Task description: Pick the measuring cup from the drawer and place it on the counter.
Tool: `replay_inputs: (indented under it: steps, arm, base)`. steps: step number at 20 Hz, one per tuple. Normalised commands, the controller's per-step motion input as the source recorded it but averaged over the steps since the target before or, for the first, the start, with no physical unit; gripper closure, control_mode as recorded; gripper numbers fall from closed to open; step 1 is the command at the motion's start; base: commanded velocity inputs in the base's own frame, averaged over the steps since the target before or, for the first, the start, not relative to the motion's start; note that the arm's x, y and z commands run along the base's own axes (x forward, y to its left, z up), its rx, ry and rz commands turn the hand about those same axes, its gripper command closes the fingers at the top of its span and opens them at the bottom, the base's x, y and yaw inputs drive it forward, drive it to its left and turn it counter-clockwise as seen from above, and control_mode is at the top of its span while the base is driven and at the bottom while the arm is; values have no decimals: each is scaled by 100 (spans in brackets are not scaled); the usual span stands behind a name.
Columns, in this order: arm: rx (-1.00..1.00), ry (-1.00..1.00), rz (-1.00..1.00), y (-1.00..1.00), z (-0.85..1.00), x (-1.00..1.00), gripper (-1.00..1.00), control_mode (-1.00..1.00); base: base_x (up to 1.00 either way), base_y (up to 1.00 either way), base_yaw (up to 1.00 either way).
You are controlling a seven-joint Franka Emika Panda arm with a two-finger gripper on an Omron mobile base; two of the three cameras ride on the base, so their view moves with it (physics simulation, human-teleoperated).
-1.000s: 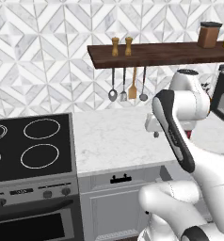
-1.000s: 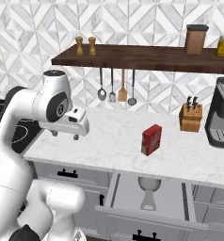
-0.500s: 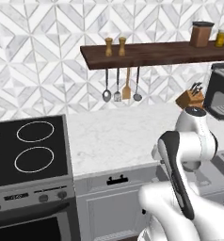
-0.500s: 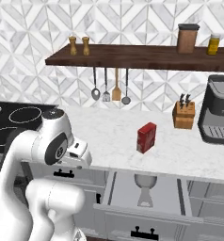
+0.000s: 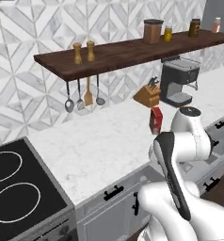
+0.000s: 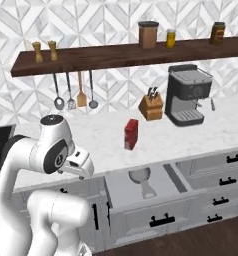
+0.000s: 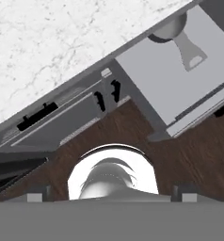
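1. Bench (image 6: 106, 137): long white marble worktop under the dark wooden shelf (image 6: 116, 56). Free marble left of the red box (image 6: 131, 134) and in front of it, so there is room for the drop-off.
2. Arm: folded in front of the cabinets, wrist low and left of the drawer in the right base view. The hand is not over the drawer yet.
3. Drawer (image 6: 156, 197): pulled open below the bench edge, pale grey inside, dark bar handle on the front. The hand view shows it at upper right (image 7: 180, 84), well apart from the hand.
4. Coffee machine (image 6: 188, 95) and knife block (image 6: 151, 106) stand on the bench right of the red box, away from any likely path.
5. Measuring cup (image 6: 142, 180): sits inside the drawer near its back, bowl toward the bench edge, stubby handle pointing to the drawer front. Same in the hand view (image 7: 180, 35). Untouched, nothing else in the drawer that I can see.
6. Gripper (image 6: 81, 165): holds nothing. Finger tips are barely visible at the bottom of the hand view, but I can tell they are spread well apart.
7. Step, as I judge it: approach phase, pick not yet started. The next move calls for swinging the hand right, over the open drawer, lining up above the cup with fingers spread, then descending without clipping the drawer front or the bench edge.
8. Writing: none readable. Shelf jars and the red box are too small to show any label or brand.
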Motion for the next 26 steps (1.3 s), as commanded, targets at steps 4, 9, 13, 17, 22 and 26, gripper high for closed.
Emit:
replay_inputs:
  steps: [4, 9, 13, 17, 22, 26]
  arm:
    - [0, 0, 0, 0, 0, 0, -100, 100]
    - [0, 2, -12, 0, -6, 3, -100, -100]
    - [3, 4, -33, -89, -41, 13, -100, -100]
    - [10, 17, -18, -100, -26, 96, -100, -100]
    - [15, 35, -14, -100, -19, 100, -100, -100]
    - [7, 51, -13, -100, -24, 100, -100, -100]
  base:
    - [67, 83, -70]
    - [57, 54, -55]
    - [0, 0, 0]
    - [0, 0, 0]
    - [0, 0, 0]
    - [0, 0, 0]
